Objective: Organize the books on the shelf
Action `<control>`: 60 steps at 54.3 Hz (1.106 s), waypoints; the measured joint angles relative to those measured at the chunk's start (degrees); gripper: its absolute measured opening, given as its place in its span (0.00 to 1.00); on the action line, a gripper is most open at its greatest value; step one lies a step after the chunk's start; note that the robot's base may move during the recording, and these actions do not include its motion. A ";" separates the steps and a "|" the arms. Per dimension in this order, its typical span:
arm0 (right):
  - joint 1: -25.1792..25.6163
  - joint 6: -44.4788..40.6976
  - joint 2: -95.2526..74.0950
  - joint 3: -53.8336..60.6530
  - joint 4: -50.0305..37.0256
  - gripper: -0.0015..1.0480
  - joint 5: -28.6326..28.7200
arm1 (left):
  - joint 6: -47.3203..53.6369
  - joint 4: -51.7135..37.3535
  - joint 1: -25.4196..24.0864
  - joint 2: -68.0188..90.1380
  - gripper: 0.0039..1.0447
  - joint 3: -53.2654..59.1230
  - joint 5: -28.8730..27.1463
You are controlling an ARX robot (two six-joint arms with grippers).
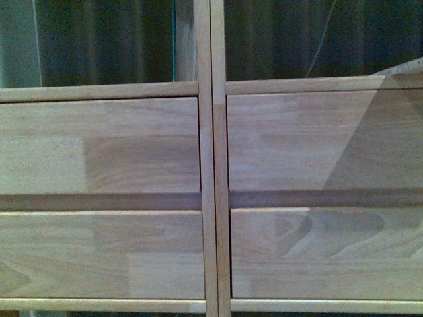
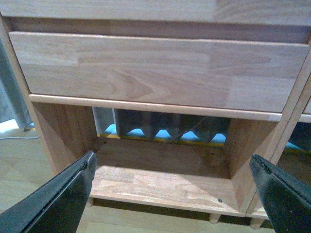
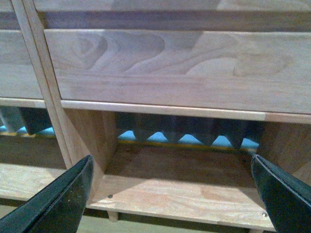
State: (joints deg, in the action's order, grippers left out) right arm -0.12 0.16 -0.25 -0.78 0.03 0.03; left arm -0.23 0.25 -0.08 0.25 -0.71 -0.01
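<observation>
left tool [image 2: 172, 158] spread wide, nothing between | right tool [image 3: 172, 158] spread wide, nothing between | shelf [image 1: 213, 198] close ahead, each tool low before a bottom compartment under the drawer fronts [image 1: 99, 145] | dark curtain [image 1: 106, 39] behind

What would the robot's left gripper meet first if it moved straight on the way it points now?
Probably nothing at once: the open left gripper points into the open bottom compartment of the light natural-wood shelf, under a plain drawer front. Its floor board likely comes first; depth is unclear.
</observation>
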 joint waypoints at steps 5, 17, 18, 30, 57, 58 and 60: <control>0.00 0.00 0.00 0.00 0.00 0.93 -0.02 | 0.00 0.00 0.00 0.00 0.93 0.00 0.00; 0.00 0.00 0.00 0.00 0.00 0.93 0.00 | 0.00 0.00 0.00 0.00 0.93 0.00 0.00; 0.00 -0.02 0.00 0.00 0.00 0.93 -0.02 | 0.00 0.00 0.00 0.00 0.93 0.00 0.04; 0.00 0.04 0.00 0.00 0.00 0.93 -0.02 | 0.00 0.00 0.00 0.00 0.93 0.00 0.00; -13.44 17.77 -19.41 -2.12 -4.02 0.93 -62.03 | 0.00 0.00 0.00 0.00 0.93 0.00 0.00; -13.29 18.51 -19.89 -2.29 -3.65 0.93 -62.53 | 0.00 0.00 0.00 0.00 0.93 0.00 -0.02; -12.44 21.90 -21.44 -3.21 -2.51 0.93 -63.82 | 0.00 0.00 0.00 0.00 0.93 0.00 0.00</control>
State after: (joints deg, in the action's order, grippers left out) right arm -12.56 22.06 -21.69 -3.99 -2.48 -63.79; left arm -0.23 0.25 -0.08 0.25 -0.71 -0.01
